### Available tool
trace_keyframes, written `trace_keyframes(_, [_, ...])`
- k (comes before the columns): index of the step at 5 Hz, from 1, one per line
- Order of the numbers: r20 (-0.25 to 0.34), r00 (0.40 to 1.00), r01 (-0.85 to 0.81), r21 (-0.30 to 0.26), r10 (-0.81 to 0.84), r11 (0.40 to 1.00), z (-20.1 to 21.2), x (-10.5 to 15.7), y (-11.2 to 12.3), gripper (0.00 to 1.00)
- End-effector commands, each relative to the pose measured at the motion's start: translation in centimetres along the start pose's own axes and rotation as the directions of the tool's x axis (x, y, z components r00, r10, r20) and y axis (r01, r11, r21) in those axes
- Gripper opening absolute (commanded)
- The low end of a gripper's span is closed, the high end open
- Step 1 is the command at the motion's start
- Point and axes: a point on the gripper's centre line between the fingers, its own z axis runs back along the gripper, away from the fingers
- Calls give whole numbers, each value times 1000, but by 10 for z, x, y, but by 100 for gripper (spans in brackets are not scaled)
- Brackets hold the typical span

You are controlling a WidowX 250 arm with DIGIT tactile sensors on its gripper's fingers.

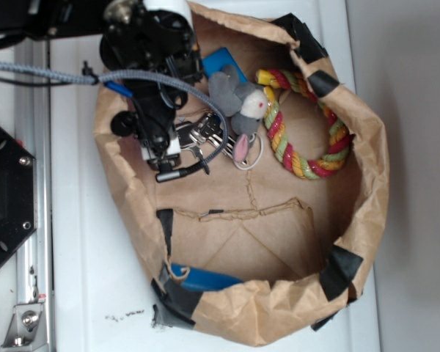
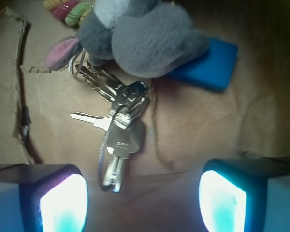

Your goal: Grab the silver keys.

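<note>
The silver keys point(image 2: 120, 126) lie fanned out on the brown paper floor of the bag, just below the grey plush mouse point(image 2: 145, 41). In the exterior view the silver keys point(image 1: 205, 133) show partly behind the arm and its cable. My gripper point(image 2: 142, 203) is open, its two glowing pads wide apart at the bottom of the wrist view. The lowest key tip reaches near the gap between the pads, closer to the left one. Nothing is held. In the exterior view the gripper point(image 1: 161, 150) hangs over the keys' left side.
A brown paper bag point(image 1: 367, 220) with rolled walls surrounds everything. A coloured rope ring point(image 1: 308, 125) lies right of the mouse. A blue flat block point(image 2: 208, 67) sits behind the mouse, and another blue object point(image 1: 205, 279) rests by the near wall. A thin white ring point(image 1: 251, 158) lies under the mouse.
</note>
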Motion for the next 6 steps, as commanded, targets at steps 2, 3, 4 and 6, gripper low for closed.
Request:
trace_keyframes(2, [60,994,-99,35,96,994,-23,26,-31,100])
trace_keyframes(3, [68,993,-95,39,92,995,-25,29,-32,100])
trace_keyframes(4, [45,992,-116,14,116,993,-22,32,-30,0])
trace_keyframes(6, [66,991,-114,20,112,993,-26,32,-24,0])
